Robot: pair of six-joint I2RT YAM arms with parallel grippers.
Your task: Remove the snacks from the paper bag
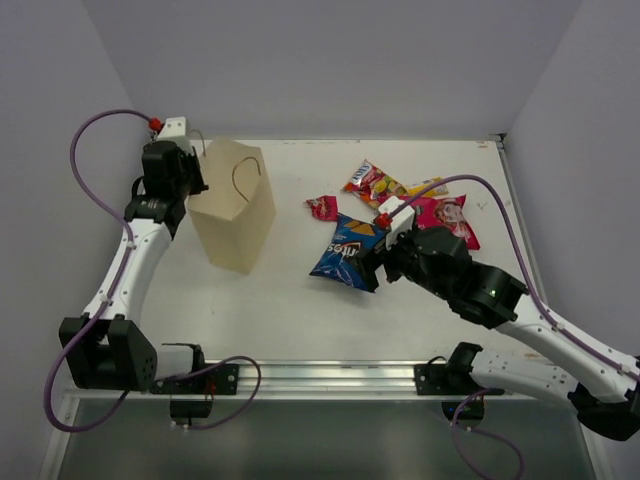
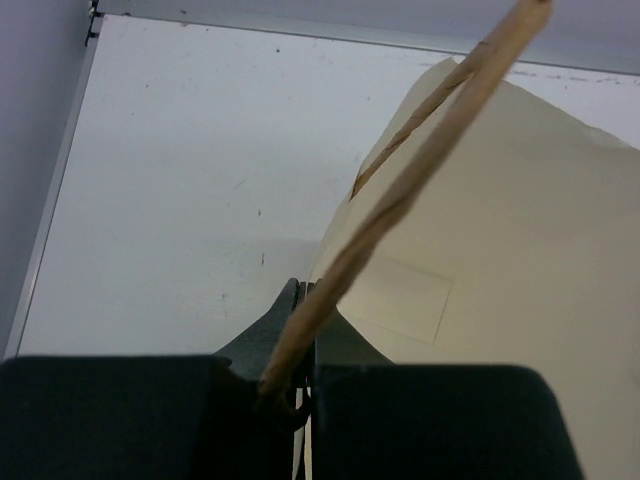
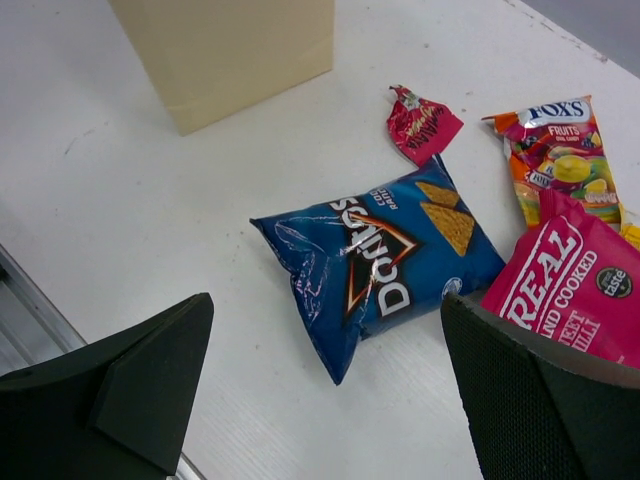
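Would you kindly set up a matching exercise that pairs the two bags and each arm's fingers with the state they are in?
Things:
1. paper bag
2. blue chip bag
3. left fingers
4. right fingers

States:
A. lying flat
B. open, holding nothing
C. shut on the paper bag's top
D. standing upright

Pairs: 1-D, 2-A, 3-C, 4-B

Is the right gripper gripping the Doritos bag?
No: the right gripper stands wide open above the blue Doritos bag, which lies flat on the table.
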